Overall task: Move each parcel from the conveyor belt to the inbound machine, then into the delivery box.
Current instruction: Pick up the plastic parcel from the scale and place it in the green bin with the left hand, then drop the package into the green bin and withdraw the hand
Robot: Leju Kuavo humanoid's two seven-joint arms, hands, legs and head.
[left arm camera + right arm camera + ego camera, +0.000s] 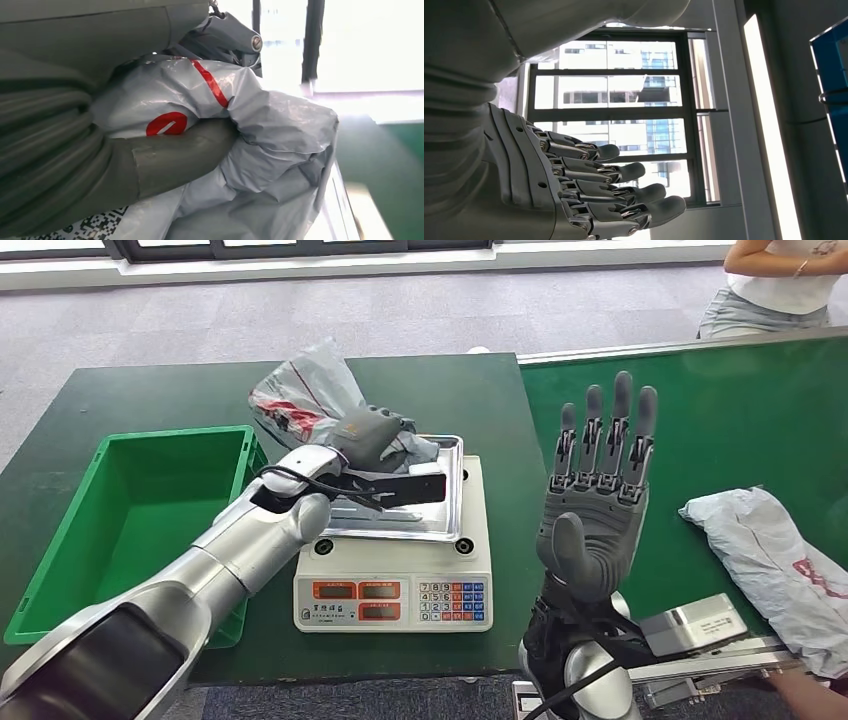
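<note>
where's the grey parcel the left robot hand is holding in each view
Head view: the grey parcel sits upper middle, at the scale's steel tray, gripped by the left robot hand.
Left wrist view: the parcel spans the middle, thumb across it.
Right wrist view: not in it.
Shared landmark: the parcel's red marking.

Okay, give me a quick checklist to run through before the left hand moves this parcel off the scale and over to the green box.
1. Left hand grips the grey parcel: ok.
2. Thumb wrapped across the parcel: ok.
3. Parcel lifted off the scale tray: cannot tell.
4. Green box open to receive it: ok.
5. Right hand raised, fingers apart, holding nothing: ok.
6. Next parcel waiting on the belt: ok.
</note>
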